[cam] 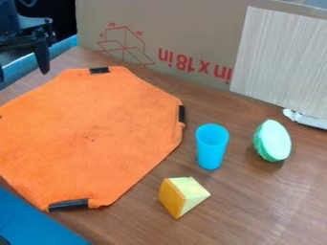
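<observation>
1. Orange cloth lies spread flat over the left of the surface, dark strips at its edges. Nearest thing to my gripper.
2. Gripper at far left, just beyond the cloth's far-left side. I read the jaws as apart, nothing between them.
3. Blue cup upright, right of the cloth, not touching it.
4. Yellow wedge on the near side, between cup and the near edge of view, apart from both cup and cloth.
5. Green-and-white rounded piece tilted, at right.
6. Cardboard stands along the far side.
7. Progress, my judgement: cloth already laid out, no grasp made; how much is left I cannot tell.
</observation>
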`<action>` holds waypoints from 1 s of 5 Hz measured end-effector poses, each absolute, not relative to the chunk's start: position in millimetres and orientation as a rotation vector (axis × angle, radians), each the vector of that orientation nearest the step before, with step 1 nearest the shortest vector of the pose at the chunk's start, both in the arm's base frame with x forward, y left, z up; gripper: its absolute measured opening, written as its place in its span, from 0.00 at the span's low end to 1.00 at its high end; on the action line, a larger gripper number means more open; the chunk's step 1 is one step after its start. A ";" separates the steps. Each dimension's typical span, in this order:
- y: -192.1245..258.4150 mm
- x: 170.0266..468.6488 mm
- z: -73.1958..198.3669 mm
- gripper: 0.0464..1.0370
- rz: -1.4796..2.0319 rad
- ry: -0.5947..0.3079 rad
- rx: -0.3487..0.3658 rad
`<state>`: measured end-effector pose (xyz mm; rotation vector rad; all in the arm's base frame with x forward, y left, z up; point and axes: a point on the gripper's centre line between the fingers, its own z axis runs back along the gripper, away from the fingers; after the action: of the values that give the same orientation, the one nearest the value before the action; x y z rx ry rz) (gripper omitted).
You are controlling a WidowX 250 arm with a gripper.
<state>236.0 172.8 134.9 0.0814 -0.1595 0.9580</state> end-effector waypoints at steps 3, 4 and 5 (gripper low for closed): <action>162.4 211.7 112.7 0.96 0.664 -0.128 -0.015; 151.2 196.5 109.0 0.96 0.454 -0.313 0.052; 116.9 203.0 101.5 0.96 0.420 -0.404 0.094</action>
<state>203.0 116.9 101.5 0.0941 -0.4037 0.4200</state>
